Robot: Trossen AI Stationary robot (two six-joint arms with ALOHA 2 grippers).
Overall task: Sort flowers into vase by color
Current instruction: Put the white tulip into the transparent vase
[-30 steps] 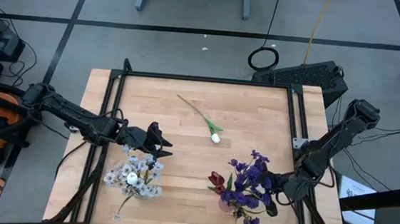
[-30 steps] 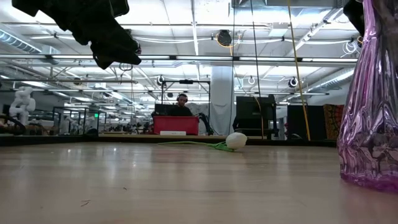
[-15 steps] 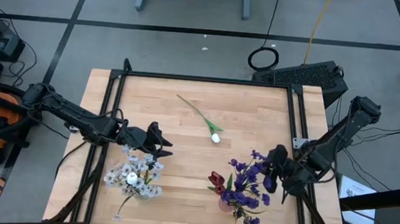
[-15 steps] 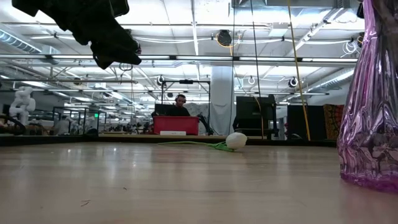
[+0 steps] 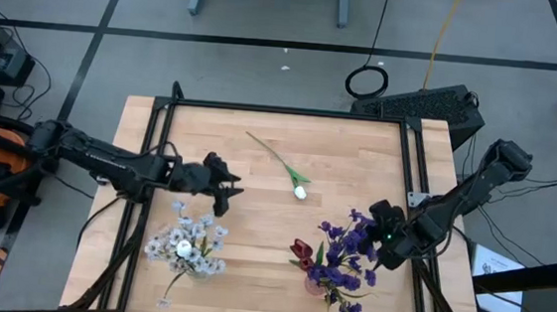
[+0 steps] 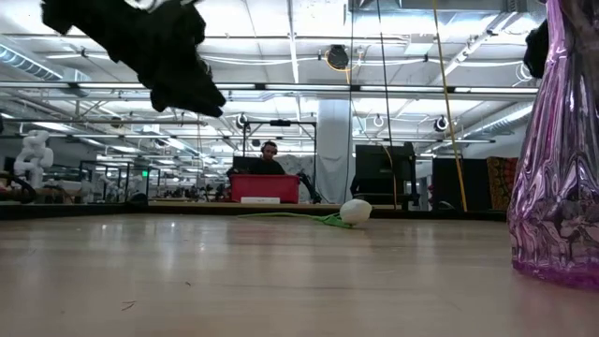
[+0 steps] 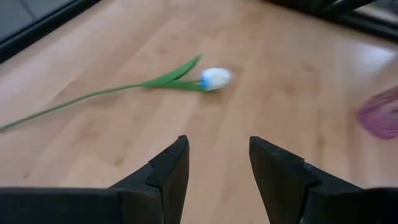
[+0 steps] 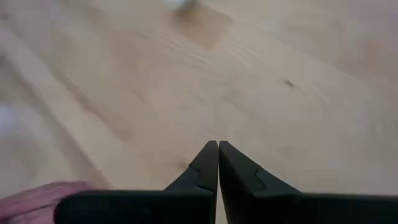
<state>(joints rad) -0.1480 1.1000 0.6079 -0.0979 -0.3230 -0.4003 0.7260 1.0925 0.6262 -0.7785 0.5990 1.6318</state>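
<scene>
Right claw (image 5: 381,224) now clenched, empty, beside purple flowers (image 5: 345,256); left claw (image 5: 219,183) released; seemingly no legible writing.

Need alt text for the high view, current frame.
A white tulip lies alone mid-table, still unsorted. The left hand, open and empty, hovers above a vase of white blossoms at front left; the right hand, shut and empty, sits beside a vase of purple sprigs and a red tulip at front right.
</scene>
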